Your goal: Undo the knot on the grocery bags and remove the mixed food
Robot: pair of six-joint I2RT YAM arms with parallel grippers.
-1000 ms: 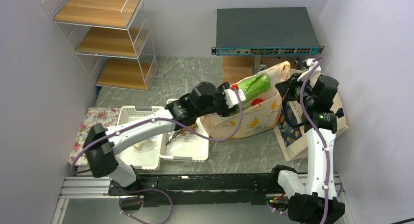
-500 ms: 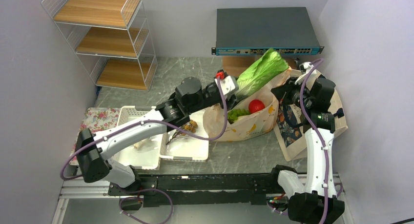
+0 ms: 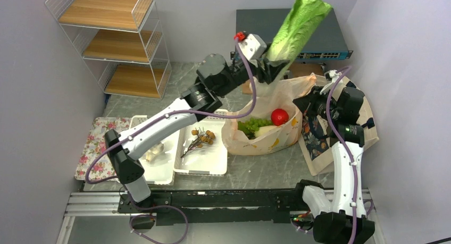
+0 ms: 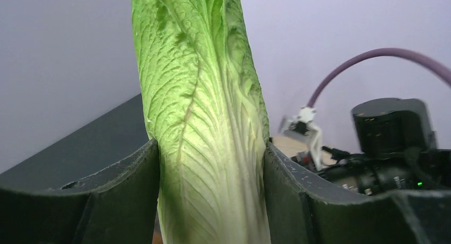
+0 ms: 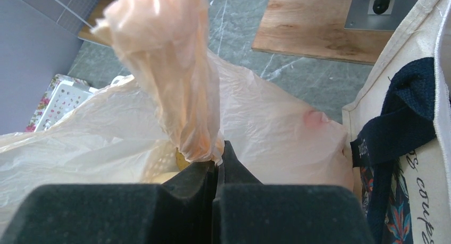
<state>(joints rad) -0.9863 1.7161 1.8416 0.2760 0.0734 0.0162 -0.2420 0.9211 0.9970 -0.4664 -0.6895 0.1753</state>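
My left gripper [image 3: 277, 64] is shut on the stem end of a leafy green cabbage [image 3: 299, 25] and holds it high above the peach-beige plastic bag [image 3: 255, 140]; the cabbage [image 4: 207, 148] fills the gap between the jaws in the left wrist view. The bag stands open on the table, with a red apple [image 3: 279, 116], green grapes [image 3: 253, 125] and something white inside. My right gripper [image 3: 310, 99] is shut on the bag's twisted right top edge [image 5: 183, 95] and holds it up. The cream canvas tote [image 3: 322, 143] with navy straps [image 5: 404, 122] lies at the right.
Two white baskets [image 3: 175, 164] sit left of the bag; the nearer one holds brown nuts on a stem [image 3: 201, 137]. A floral tray [image 3: 98, 140] lies at far left. A wire shelf [image 3: 114, 39] stands back left, a dark network switch [image 3: 324, 47] on a wooden stand back centre.
My left gripper has pulled the cabbage out of the plastic bag and raised it up and back. The bag has slumped open, showing the apple and grapes. The right gripper has kept its hold.
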